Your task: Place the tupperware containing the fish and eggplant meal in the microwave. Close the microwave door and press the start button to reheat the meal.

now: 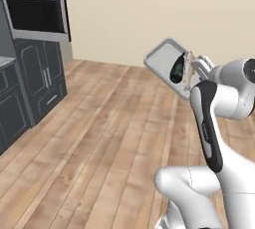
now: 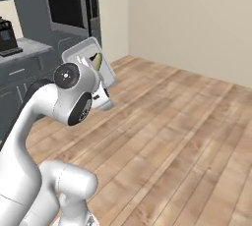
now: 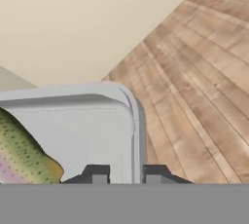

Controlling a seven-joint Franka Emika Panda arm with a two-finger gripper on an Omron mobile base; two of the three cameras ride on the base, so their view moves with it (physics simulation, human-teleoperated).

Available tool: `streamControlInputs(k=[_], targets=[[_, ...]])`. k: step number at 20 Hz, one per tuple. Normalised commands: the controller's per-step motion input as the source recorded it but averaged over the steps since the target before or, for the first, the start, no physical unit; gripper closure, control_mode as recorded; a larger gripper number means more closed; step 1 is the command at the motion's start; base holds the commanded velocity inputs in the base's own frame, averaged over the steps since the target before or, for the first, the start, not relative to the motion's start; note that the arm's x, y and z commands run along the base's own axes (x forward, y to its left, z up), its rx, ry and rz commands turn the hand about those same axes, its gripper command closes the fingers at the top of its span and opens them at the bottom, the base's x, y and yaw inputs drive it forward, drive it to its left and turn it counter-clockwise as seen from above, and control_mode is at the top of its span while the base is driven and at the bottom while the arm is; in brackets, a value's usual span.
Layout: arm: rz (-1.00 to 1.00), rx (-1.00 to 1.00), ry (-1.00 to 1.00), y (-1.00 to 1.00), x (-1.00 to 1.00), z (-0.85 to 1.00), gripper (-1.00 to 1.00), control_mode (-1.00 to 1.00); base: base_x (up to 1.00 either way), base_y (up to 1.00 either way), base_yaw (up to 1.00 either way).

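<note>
- My gripper (image 3: 121, 173) pinches the tupperware (image 1: 162, 58) rim, fingers nearly closed, tray tilted in the air.
- Meal (image 1: 177, 69) sits by the held edge.
- Microwave (image 1: 36, 15) is at 10 o'clock, well apart, door seemingly open.
- I'd level the tray before driving over.

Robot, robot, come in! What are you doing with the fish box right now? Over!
Gripper shut on the tupperware rim, tray tilted in the air. Fish and eggplant meal inside. Microwave across bare floor.

White rounded arm links, dark joint bands, grey round cap.
</note>
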Motion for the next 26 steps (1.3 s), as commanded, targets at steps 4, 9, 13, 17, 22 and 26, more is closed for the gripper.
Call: streamControlInputs(k=[4, 9, 13, 17, 22, 26], targets=[[0.0, 0.0, 0.0, 0.0, 0.0, 0.0, 1.0, 1.0, 1.0, -0.08, 0.0], [0.0, 0.0, 0.0, 0.0, 0.0, 0.0, 1.0, 1.0, 1.0, -0.27, 0.12], [0.0, 0.0, 0.0, 0.0, 0.0, 0.0, 1.0, 1.0, 1.0, -0.31, 0.24], [0.0, 0.0, 0.0, 0.0, 0.0, 0.0, 1.0, 1.0, 1.0, -0.35, 0.35], [0.0, 0.0, 0.0, 0.0, 0.0, 0.0, 1.0, 1.0, 1.0, -0.26, 0.45], [0.0, 0.0, 0.0, 0.0, 0.0, 0.0, 1.0, 1.0, 1.0, -0.26, 0.45]])
